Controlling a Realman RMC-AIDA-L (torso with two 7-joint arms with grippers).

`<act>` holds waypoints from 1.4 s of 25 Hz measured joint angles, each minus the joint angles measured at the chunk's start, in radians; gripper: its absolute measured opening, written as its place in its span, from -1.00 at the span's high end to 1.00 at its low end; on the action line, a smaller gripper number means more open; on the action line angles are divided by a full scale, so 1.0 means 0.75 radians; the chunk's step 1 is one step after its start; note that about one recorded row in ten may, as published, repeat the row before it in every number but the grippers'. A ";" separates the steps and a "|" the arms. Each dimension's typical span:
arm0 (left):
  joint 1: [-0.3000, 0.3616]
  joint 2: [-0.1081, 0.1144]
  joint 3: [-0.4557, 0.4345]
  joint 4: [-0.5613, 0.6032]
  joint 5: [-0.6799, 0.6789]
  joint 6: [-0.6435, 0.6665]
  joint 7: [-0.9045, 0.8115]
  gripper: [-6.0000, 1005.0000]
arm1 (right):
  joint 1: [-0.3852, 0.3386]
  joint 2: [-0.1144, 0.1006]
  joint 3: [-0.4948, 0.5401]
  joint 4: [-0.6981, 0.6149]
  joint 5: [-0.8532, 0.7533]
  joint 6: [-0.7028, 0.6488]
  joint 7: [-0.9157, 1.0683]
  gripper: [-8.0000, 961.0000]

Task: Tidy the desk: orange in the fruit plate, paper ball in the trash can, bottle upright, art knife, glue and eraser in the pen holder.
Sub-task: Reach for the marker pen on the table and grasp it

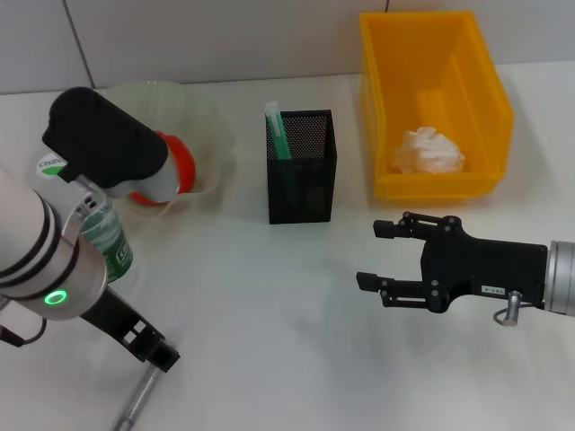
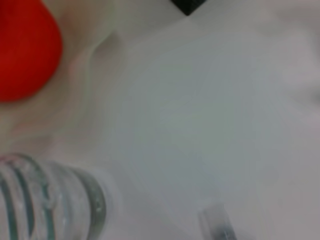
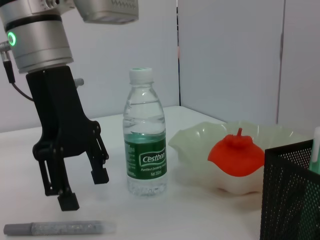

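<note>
Grey art knife (image 3: 60,228) is lined up next beneath the open, empty left claw (image 3: 75,187); the right claw (image 1: 382,256) is held open, idle.

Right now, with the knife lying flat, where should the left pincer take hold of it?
Grip the knife at the middle of its shaft, coming straight down from above with the jaws set across its width. It is a slim grey rod lying flat, so only its long sides offer a hold, and a mid-shaft grip should keep it from tipping. The open left pincer hangs close by.

white table (image 1: 269,296) holds bottle (image 3: 145,135), fruit plate (image 1: 208,121), pen holder (image 1: 302,171), trash can (image 1: 436,189).
</note>
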 joint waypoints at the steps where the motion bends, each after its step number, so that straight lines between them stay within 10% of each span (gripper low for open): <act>1: 0.000 0.000 0.013 0.003 0.006 -0.002 0.000 -0.33 | 0.001 0.000 0.000 0.000 0.000 0.000 0.000 -0.59; 35: -0.078 -0.002 0.118 -0.118 -0.046 -0.018 0.000 -0.22 | 0.020 -0.002 0.014 0.000 0.001 0.010 0.000 -0.59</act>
